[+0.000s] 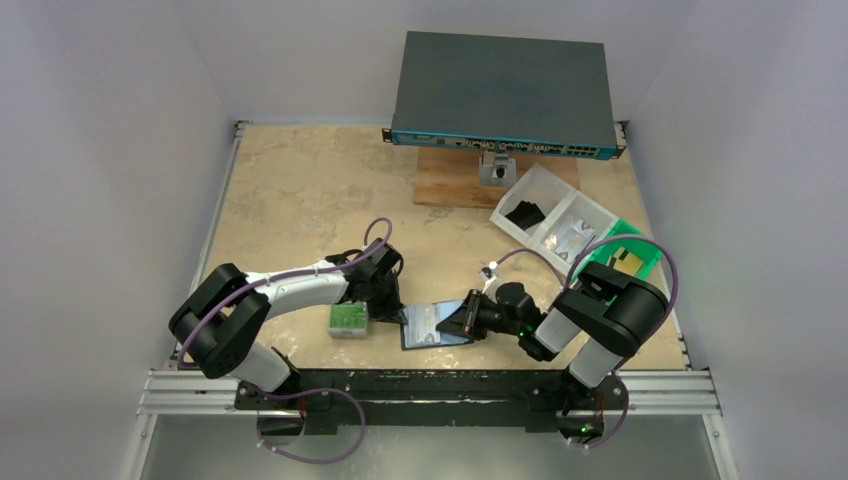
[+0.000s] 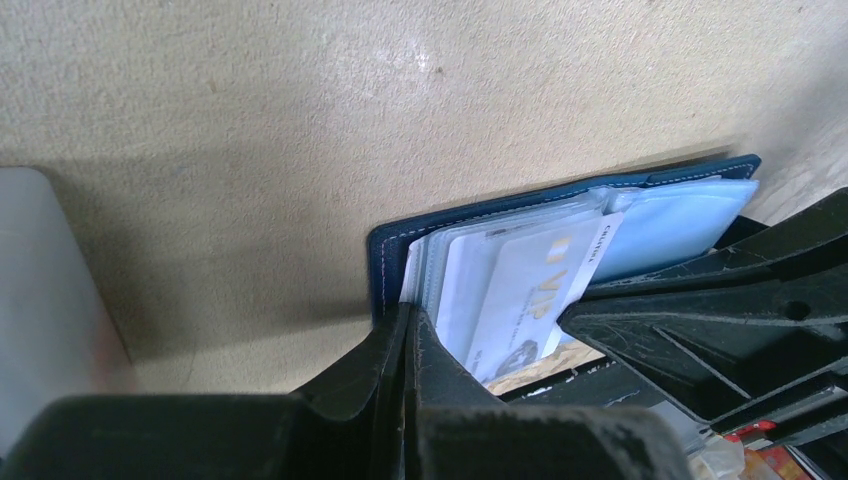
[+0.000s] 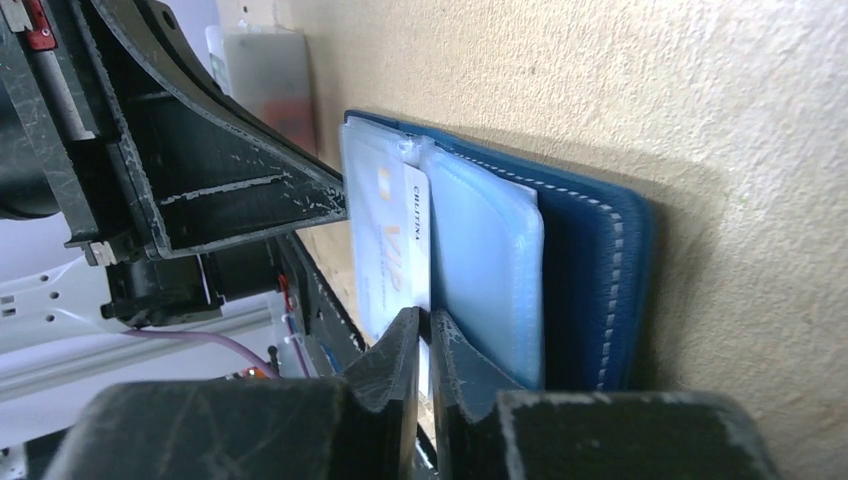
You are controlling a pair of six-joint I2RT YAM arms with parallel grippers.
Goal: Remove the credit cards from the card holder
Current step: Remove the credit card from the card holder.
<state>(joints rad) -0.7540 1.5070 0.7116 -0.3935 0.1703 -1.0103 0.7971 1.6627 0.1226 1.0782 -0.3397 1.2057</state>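
Note:
The card holder lies open on the table between both grippers, navy outside with pale blue sleeves inside. A white credit card with gold "VIP" lettering sticks partway out of a sleeve. My left gripper is shut on the holder's left edge. My right gripper comes from the right, its jaws nearly shut with the card's edge pinched between them. In the right wrist view the holder's navy cover lies flat on the table.
A grey case with a green label sits just left of the left gripper. At the back a network switch rests on a wooden board. A clear divided bin and a green tray stand at the right.

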